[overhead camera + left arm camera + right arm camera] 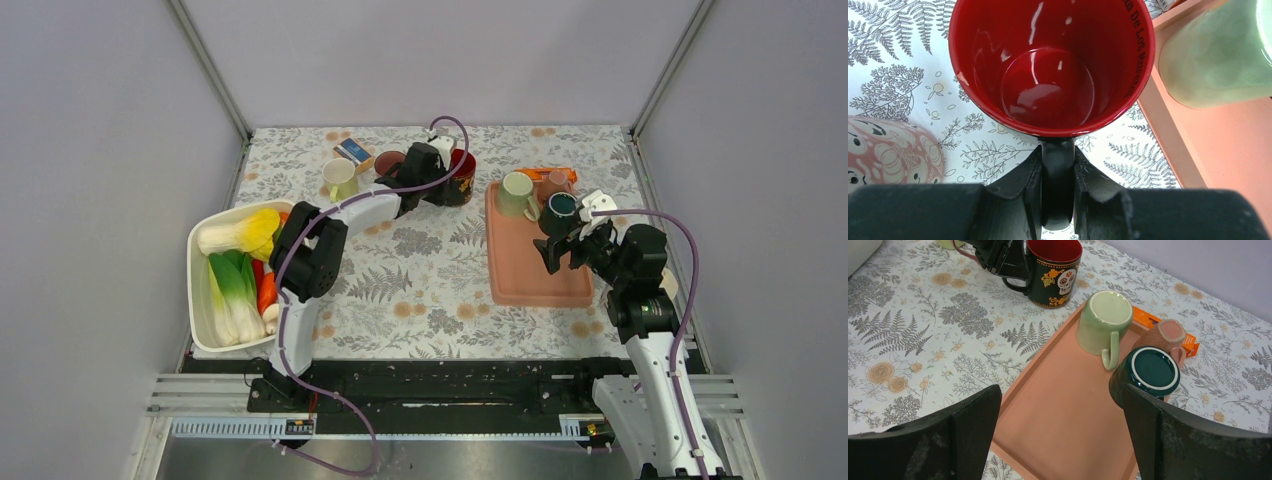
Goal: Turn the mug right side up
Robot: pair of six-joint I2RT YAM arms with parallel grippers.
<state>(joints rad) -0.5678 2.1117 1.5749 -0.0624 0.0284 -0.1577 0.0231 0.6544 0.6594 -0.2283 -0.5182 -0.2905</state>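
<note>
Two pincers show from above: the left pincer [432,178] at the black mug [462,178], upright on the desk [420,270] beside the pink tray [520,285]. Left wrist: it grips the mug's handle [1058,170]. Right wrist: the right pincer [1063,435] stands open over the tray.

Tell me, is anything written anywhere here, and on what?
"De Los": inside the rim of the skull mug; the letters before and after it are cut off or too dim to be sure of.
Small box: print too small to read.
Orange box: print too blurred to read.
</note>
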